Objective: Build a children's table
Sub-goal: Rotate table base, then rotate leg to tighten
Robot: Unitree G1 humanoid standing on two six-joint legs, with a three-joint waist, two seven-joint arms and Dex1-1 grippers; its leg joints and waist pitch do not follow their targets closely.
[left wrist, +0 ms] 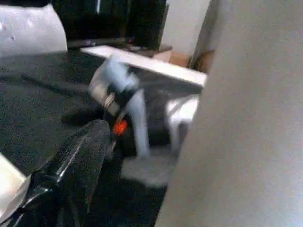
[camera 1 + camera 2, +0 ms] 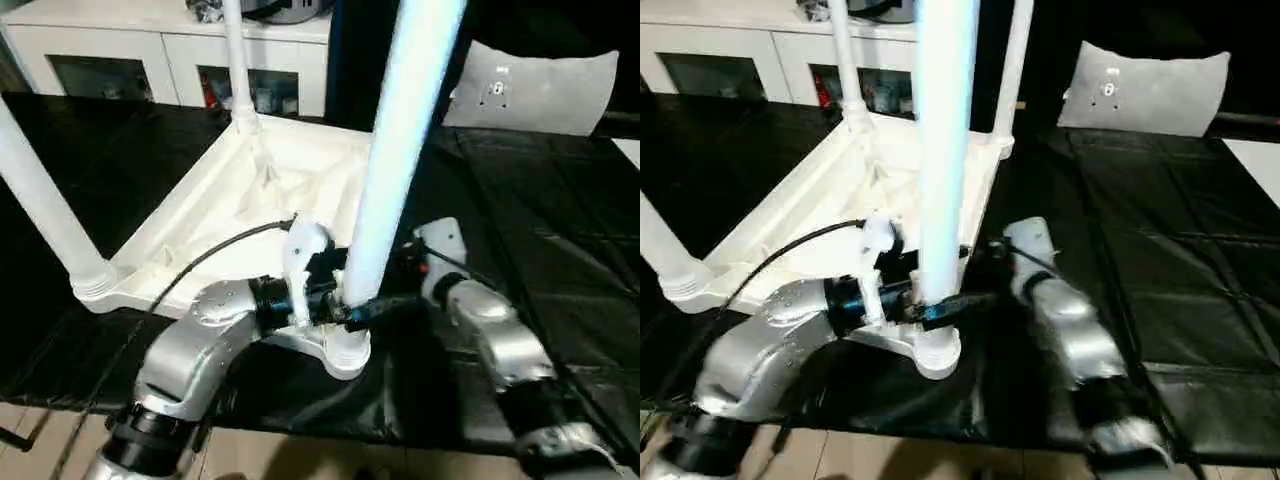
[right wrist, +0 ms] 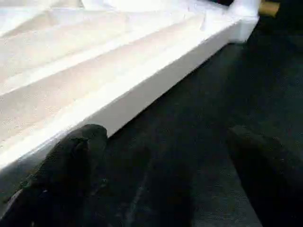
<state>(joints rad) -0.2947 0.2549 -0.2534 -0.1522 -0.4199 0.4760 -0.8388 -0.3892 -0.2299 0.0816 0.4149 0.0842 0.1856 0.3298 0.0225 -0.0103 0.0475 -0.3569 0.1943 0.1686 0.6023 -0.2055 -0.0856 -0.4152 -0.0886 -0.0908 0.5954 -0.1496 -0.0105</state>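
Note:
The children's table lies upside down on a black cover, its ribbed white top (image 2: 250, 190) facing up. White legs stand in its corner sockets: a near leg (image 2: 400, 150), a left leg (image 2: 40, 200) and two far legs (image 2: 238, 60) (image 2: 1015, 70). My left gripper (image 2: 355, 305) is at the base of the near leg, open. The leg (image 1: 246, 123) stands between its jaws with a gap beside the visible finger (image 1: 78, 161). My right gripper (image 3: 165, 142) hovers low over the cover just right of that leg, open and empty, beside the top's edge (image 3: 142, 90).
A white cabinet (image 2: 170, 50) with shelves stands behind the work. A grey panel stands at the back right. The black cover (image 2: 560, 220) stretches away to the right. Its front edge and the floor (image 2: 300, 455) are close below my arms.

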